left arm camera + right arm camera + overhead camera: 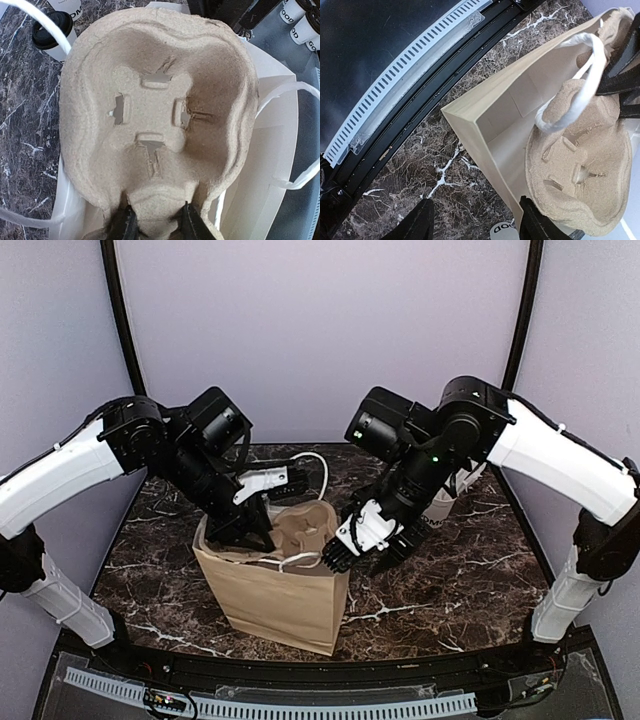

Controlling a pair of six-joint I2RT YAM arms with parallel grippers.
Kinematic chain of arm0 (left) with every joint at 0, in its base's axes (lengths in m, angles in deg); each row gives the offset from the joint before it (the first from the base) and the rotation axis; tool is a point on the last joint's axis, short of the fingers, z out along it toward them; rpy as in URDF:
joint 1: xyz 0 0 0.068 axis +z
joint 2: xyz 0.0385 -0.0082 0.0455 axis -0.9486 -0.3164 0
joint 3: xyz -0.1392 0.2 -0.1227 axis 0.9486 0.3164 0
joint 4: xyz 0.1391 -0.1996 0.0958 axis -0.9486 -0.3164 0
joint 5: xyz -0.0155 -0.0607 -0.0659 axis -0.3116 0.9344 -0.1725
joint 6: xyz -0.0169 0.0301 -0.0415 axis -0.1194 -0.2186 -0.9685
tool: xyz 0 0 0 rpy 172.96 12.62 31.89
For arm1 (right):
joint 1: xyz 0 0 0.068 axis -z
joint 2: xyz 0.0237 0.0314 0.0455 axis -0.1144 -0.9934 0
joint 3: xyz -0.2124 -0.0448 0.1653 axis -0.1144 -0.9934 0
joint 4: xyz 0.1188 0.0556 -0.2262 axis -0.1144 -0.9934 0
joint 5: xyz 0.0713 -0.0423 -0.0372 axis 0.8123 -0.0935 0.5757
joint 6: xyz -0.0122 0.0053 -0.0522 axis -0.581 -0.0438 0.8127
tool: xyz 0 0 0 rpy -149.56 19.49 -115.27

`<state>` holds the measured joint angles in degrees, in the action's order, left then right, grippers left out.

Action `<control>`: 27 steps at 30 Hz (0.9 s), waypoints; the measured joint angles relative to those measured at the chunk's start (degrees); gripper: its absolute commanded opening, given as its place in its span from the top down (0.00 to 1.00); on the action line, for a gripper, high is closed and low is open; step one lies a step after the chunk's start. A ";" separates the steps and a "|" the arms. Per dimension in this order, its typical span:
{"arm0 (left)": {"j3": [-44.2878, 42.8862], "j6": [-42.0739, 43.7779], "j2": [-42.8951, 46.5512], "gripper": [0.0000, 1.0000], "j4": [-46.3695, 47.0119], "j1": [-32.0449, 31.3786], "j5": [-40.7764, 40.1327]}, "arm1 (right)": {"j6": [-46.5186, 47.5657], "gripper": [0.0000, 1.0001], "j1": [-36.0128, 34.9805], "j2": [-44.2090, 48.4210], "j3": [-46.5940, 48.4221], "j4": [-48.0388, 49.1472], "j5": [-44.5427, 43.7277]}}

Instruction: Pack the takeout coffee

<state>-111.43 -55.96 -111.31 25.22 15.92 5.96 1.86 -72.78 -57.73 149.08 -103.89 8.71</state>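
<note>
A takeout coffee (52,33), a white cup with a black lid, stands on the marble beyond the bag in the left wrist view. More lettered cups (295,20) show at the top right there. My left gripper (156,225) is shut on the middle bridge of a moulded pulp cup carrier (150,100), holding it tilted in the mouth of the brown paper bag (275,590). My right gripper (477,222) is open at the bag's right side. The bag wall (490,145) runs down to its right finger, and the lettered base of a cup (502,231) shows low between the fingers.
The bag's white string handles (575,75) loop over the carrier. A white cup (440,502) stands half hidden behind the right arm. Dark marble table (450,590) surrounds the bag. The table's front edge carries a black rail with a slotted white strip (405,75).
</note>
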 measured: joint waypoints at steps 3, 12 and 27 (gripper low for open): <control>0.57 1.01 0.02 0.70 -0.17 -0.87 -0.15 | 0.22 0.45 -2.36 0.37 -0.94 -0.07 -1.62; -1.14 4.28 0.04 0.68 -1.51 -5.03 -3.45 | 0.81 0.51 -8.96 2.01 -2.54 -0.02 -7.58; -5.57 5.57 -3.43 0.69 -3.17 -8.28 -8.09 | -3.10 0.38 9.53 2.67 14.53 1.38 -1.84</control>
<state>-117.00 -50.39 -114.74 22.05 7.64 -2.13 -1.25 -63.25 -55.06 163.61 -102.51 6.88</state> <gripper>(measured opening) 0.313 0.607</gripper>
